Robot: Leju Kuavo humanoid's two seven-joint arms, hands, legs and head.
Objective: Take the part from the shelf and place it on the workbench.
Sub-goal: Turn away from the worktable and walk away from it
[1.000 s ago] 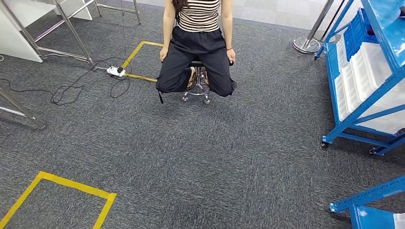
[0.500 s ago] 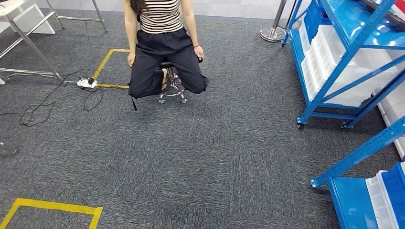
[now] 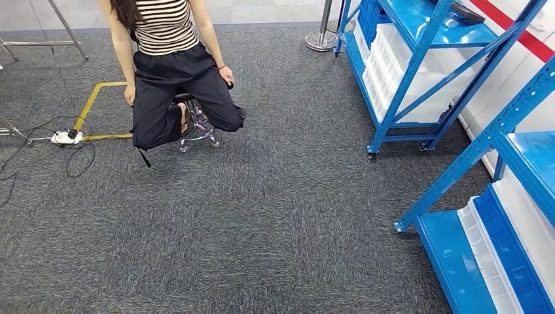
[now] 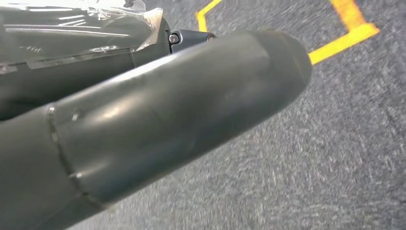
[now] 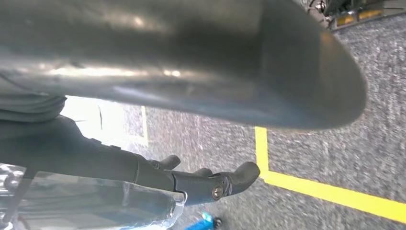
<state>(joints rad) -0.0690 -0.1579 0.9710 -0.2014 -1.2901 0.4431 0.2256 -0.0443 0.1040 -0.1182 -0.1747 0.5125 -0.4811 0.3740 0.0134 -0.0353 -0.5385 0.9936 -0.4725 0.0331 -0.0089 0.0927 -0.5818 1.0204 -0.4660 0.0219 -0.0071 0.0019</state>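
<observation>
Two blue shelf racks stand on the right in the head view: a far one (image 3: 419,59) with white bins and a near one (image 3: 517,150) with white and blue bins. A dark flat object (image 3: 461,12) lies on the far rack's upper level; I cannot tell what it is. My left hand (image 4: 158,120) hangs over the carpet, thumb and dark fingers (image 4: 189,37) stretched out, holding nothing. My right hand (image 5: 182,57) also hangs over the carpet with its dark fingers (image 5: 210,184) extended and nothing in them.
A person (image 3: 170,59) sits on a wheeled stool (image 3: 196,127) ahead on the left. A power strip (image 3: 64,137) with cables lies beside yellow floor tape (image 3: 91,104). A stanchion base (image 3: 322,40) stands by the far rack. Grey carpet lies between me and the racks.
The camera has turned right: the person and the tape slid left in the picture, and the blue racks have come further into view. Nothing was taken hold of.
</observation>
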